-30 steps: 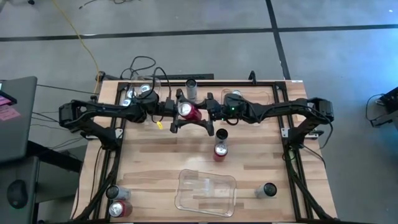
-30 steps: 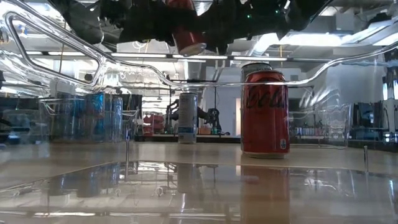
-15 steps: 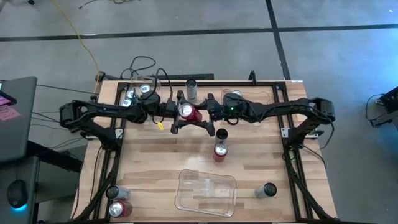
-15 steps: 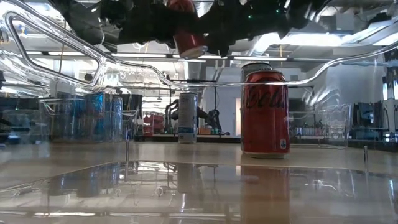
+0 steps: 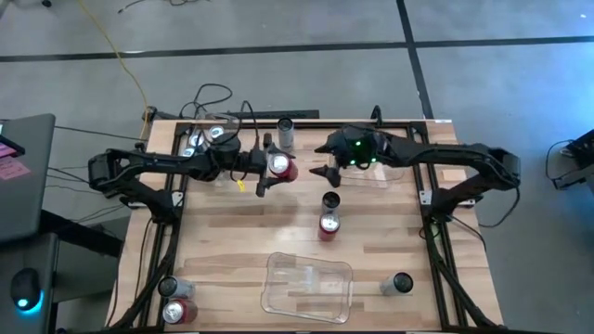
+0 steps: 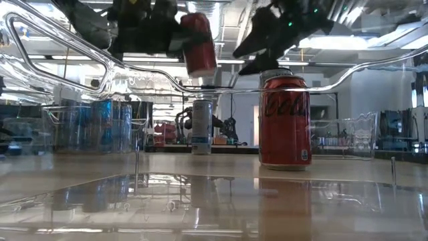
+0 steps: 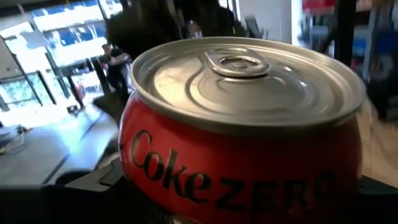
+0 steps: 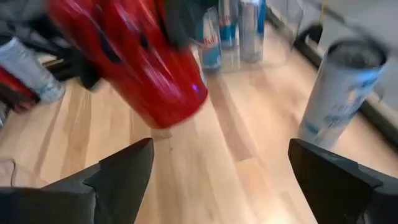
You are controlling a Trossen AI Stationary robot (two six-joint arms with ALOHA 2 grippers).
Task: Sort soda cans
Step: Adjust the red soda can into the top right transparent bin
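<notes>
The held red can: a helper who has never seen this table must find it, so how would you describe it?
Start at the wooden table and go to its far edge, where the left gripper reaches in. The red can sits clamped between its fingers, lifted and tilted. The other red cans stand upright on the tabletop; this one alone is in the air.

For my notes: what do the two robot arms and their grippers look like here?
Both arms are black and slender, jointed, with thin dark cables alongside. The left gripper carries a small yellow tag. The right gripper has green indicator lights glowing just behind it, and its fingers are dark, flat and wedge-shaped.
</notes>
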